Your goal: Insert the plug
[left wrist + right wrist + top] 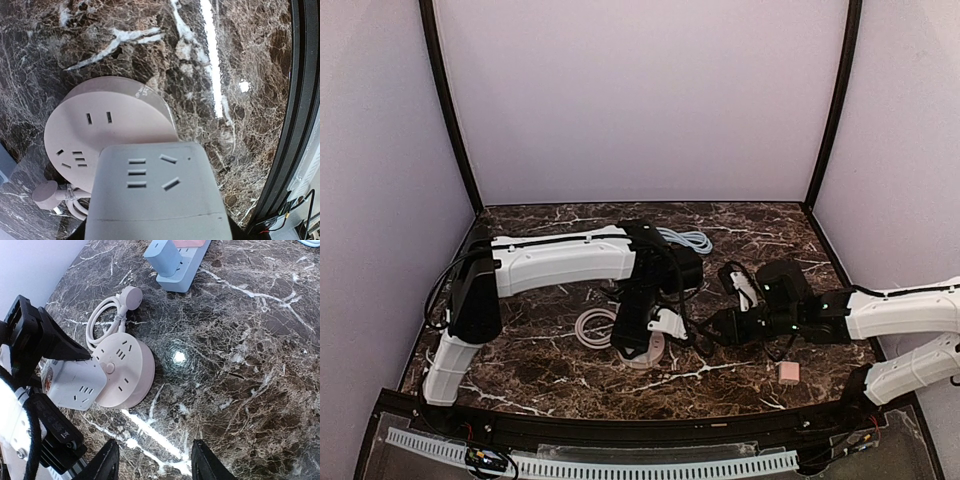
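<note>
We are gripping the white adapter cube (155,195) in the left tool (658,322) at the round socket hub's (100,135) 5 o'clock edge in the left wrist view, judging it light, rigid and slick, best pinched across flat sides, while the right tool (155,462) is hanging open, empty.

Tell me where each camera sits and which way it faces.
Top external: above and behind the bases, looking down on the table; left arm and right arm show.
Left wrist: above the round socket hub, facing down at it and the white cube adapter; its fingers mostly hidden.
Right wrist: low over the table, facing the hub and left gripper; its own fingertips show.
All three share the hub and adapter.
</note>
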`<state>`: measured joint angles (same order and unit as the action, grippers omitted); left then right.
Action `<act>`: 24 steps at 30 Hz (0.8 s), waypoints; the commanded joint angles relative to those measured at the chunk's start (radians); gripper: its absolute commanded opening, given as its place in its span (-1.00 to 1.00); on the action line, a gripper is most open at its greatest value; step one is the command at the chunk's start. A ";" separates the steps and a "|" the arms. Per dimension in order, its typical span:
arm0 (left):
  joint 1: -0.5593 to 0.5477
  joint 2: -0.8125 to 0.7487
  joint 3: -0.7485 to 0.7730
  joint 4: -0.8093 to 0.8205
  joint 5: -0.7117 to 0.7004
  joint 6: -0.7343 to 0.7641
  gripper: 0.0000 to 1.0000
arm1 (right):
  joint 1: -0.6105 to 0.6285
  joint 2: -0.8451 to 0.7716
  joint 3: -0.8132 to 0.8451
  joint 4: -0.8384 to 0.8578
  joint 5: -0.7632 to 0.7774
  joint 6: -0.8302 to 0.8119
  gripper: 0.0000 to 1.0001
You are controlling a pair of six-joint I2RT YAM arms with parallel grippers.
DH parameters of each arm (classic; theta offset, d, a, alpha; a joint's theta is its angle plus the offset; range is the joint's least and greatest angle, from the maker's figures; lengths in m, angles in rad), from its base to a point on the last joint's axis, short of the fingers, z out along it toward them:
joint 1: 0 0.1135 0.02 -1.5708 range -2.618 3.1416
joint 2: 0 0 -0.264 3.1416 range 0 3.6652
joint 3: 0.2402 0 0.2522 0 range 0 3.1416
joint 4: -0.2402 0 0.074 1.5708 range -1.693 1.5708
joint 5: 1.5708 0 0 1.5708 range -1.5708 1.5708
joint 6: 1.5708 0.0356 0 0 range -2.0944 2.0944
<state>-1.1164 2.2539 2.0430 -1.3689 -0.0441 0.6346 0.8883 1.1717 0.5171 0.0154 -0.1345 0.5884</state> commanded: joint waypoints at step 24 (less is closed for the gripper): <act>0.041 0.203 0.089 -0.001 -0.032 0.013 -0.99 | -0.035 0.052 0.020 0.042 0.005 -0.036 -0.03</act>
<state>-1.1038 2.3730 2.1906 -1.4693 -0.0288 0.6506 0.8650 1.2137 0.5198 0.0299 -0.1337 0.5610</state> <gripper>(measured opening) 0.569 0.487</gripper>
